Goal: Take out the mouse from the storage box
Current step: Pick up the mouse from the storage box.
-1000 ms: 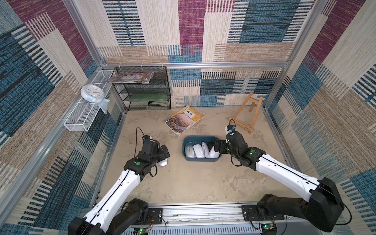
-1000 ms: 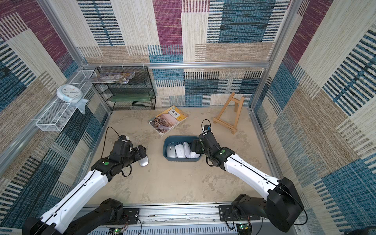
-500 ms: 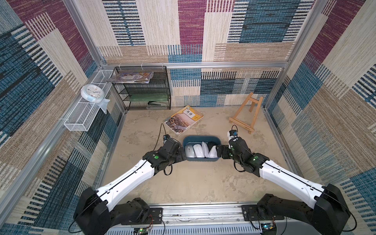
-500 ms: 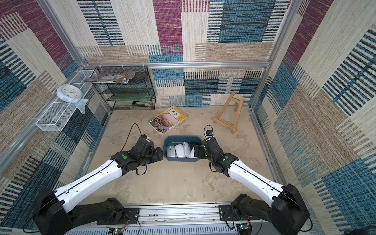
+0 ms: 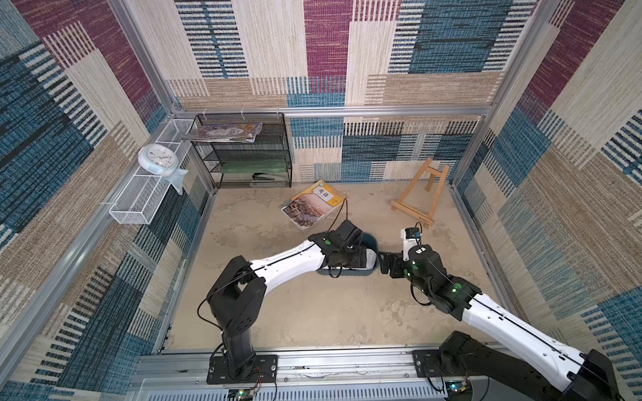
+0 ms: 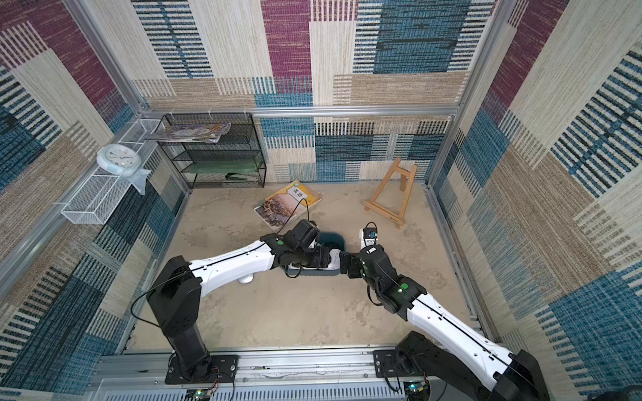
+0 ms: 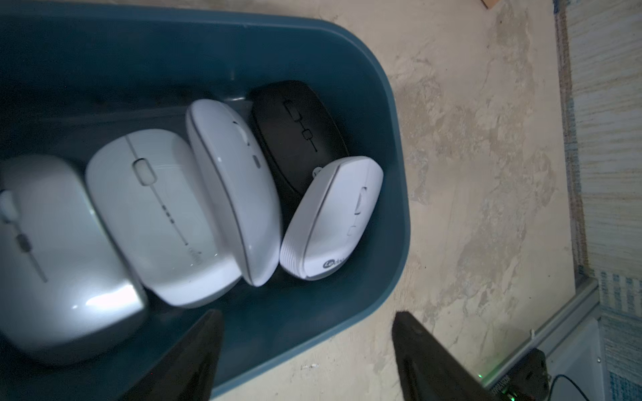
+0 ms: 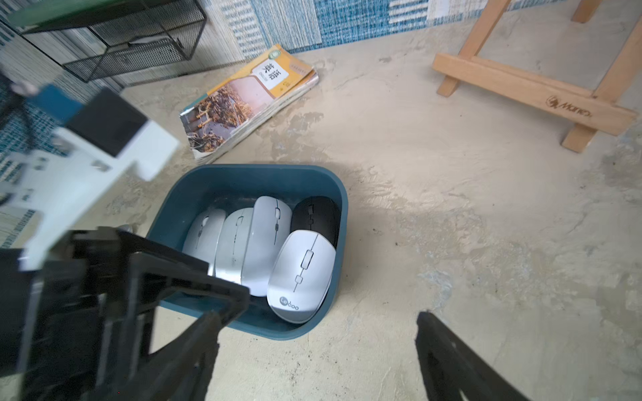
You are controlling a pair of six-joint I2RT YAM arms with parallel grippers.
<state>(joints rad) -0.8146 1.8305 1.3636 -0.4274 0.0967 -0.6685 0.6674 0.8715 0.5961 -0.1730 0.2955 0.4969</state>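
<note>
Counting inside the dark teal-blue plastic tub [image 8: 257,168]: four white plastic computer mice [image 8: 302,274], one black plastic mouse [image 8: 318,215], five in there. One more white mouse [image 6: 247,278] out on the floor, six all told. One tub. One glossy paperback book [image 5: 312,206], one wooden easel [image 5: 417,199], one black mesh shelf rack [image 5: 250,156], one white wire basket [image 5: 139,203], one round white clock [image 5: 157,162]. Two white-and-black robot arms [image 5: 288,264].

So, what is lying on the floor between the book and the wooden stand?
Nothing. Between the book and the wooden stand the floor is bare, as the right wrist view shows clearly.
</note>
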